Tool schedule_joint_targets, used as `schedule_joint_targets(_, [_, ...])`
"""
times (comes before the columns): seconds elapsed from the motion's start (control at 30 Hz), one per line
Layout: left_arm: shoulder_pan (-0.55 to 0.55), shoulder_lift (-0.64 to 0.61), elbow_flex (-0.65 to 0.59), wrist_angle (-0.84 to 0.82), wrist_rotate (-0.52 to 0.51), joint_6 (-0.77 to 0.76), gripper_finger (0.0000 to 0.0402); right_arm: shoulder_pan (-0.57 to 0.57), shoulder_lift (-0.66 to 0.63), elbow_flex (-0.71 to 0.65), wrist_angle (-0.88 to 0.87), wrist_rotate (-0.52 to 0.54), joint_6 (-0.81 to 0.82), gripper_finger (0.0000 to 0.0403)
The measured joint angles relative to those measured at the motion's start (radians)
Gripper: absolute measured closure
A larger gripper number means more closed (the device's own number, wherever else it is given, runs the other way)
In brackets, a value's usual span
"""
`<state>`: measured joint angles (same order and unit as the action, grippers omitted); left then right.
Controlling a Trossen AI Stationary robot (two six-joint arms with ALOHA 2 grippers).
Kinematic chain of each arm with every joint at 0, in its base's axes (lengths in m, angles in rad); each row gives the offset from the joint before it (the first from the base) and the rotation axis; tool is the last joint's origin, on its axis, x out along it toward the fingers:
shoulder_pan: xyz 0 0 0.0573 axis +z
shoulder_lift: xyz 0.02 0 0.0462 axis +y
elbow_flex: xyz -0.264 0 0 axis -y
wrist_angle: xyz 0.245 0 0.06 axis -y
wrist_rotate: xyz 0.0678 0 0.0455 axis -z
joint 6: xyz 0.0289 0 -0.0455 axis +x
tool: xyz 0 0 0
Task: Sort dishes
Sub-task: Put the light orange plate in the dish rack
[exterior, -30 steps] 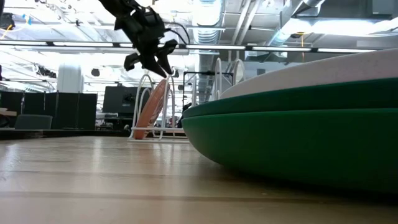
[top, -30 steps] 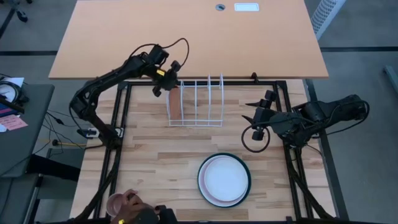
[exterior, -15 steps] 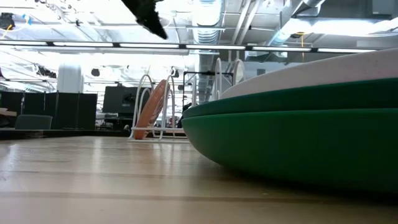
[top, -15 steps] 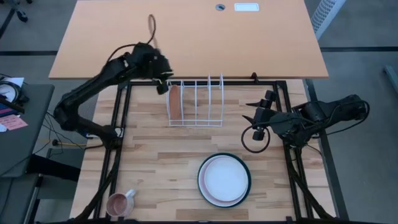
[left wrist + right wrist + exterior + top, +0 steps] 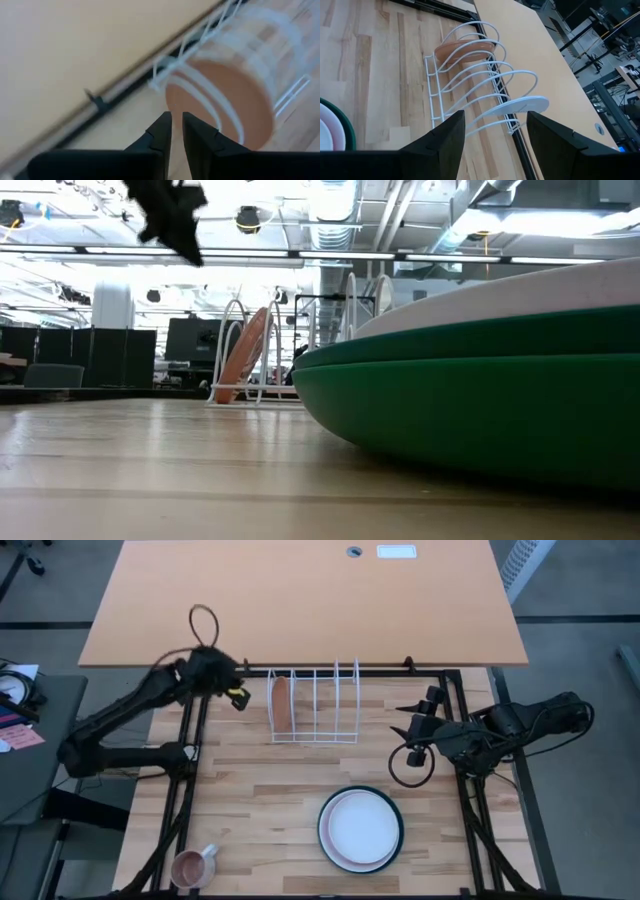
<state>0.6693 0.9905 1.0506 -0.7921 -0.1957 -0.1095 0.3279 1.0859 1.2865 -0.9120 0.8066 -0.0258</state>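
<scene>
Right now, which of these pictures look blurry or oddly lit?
Left wrist view: the orange-brown plate and white wire rack are smeared with blur. Low view: ceiling lights glare, and the dark green plate looms huge up close. The high view is sharp and even.

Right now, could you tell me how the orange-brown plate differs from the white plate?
The orange-brown plate stands on edge in an end slot of the wire rack; the white plate lies flat on the table. The orange-brown plate stands alone; the white plate tops a stack with pink and dark green plates. Both are round and untouched by either gripper.
</scene>
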Motion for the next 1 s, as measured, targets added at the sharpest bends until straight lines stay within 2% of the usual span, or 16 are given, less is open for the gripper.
schedule_joint_targets(0.1, [0.028, -0.031, -0.135, 0.104, 0.017, -0.049, 0.0377, 0.0, 0.0, 0.0, 0.006, 0.0, 0.002, 0.0186])
schedule_joint_targets(0.2, [0.039, -0.024, -0.248, 0.199, 0.087, -0.026, 0.0386, 0.0, 0.0, 0.0, 0.018, 0.0, 0.017, 0.0186])
schedule_joint_targets(0.4, [0.045, 0.062, -0.38, 0.419, 0.099, -0.064, 0.0401, 0.008, 0.0, 0.0, 0.036, 0.0, 0.026, 0.0186])
schedule_joint_targets(0.6, [0.087, 0.196, -0.387, 0.509, 0.11, -0.111, 0.0396, 0.014, 0.0, 0.0, 0.057, -0.002, 0.019, 0.0186])
schedule_joint_targets(0.83, [0.167, 0.376, -0.386, 0.603, 0.278, -0.098, 0.0391, 0.013, 0.0, 0.0, 0.053, -0.002, 0.009, 0.0186])
schedule_joint_targets(1.0, [0.202, 0.453, -0.386, 0.627, 0.304, -0.094, 0.0391, 0.014, 0.0, 0.0, 0.049, -0.002, 0.009, 0.0186])
